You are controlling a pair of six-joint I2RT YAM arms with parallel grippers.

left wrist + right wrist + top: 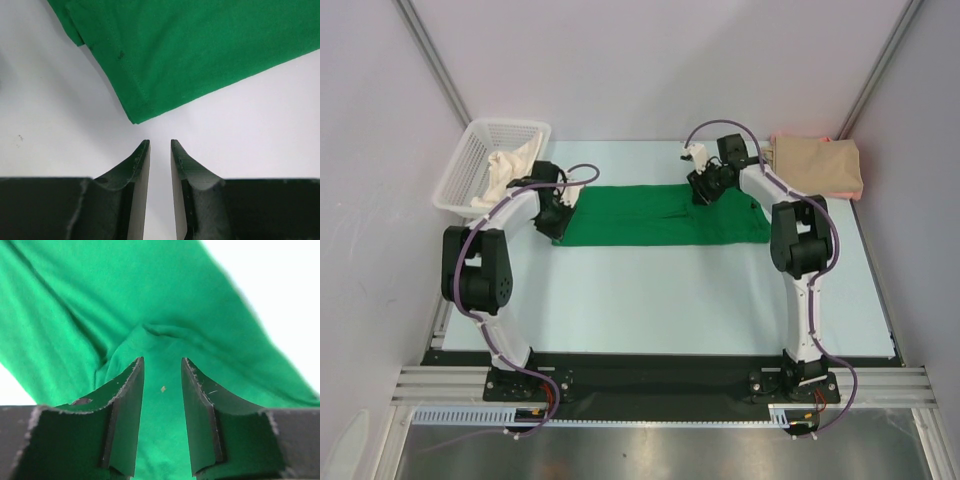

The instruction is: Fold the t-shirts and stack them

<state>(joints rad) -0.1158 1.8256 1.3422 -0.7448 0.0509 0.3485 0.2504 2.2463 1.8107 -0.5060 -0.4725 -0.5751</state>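
My left gripper (160, 143) has its jaws only narrowly parted with nothing between them; bare table (240, 120) shows through the gap, and the hemmed corner of the green t-shirt (200, 50) lies just ahead of the tips without touching them. My right gripper (162, 361) has its jaws somewhat wider apart and sits low over the same shirt. Green cloth fills the gap between the fingers (127, 405), and a small raised pucker of fabric stands just past the tips. The jaws are not clamped together on the cloth, though I cannot tell whether the tips press into it. From above, the green shirt lies spread as a long flat band across the far middle of the table, my left gripper at its left end and my right gripper at its far edge toward the right. The tan t-shirt (815, 165) lies folded in the far right corner, well apart from the green one's middle, a pink edge (857, 197) peeking from beneath it. In the far left corner stands a white mesh basket (505, 123) holding a crumpled white cloth (510, 165).
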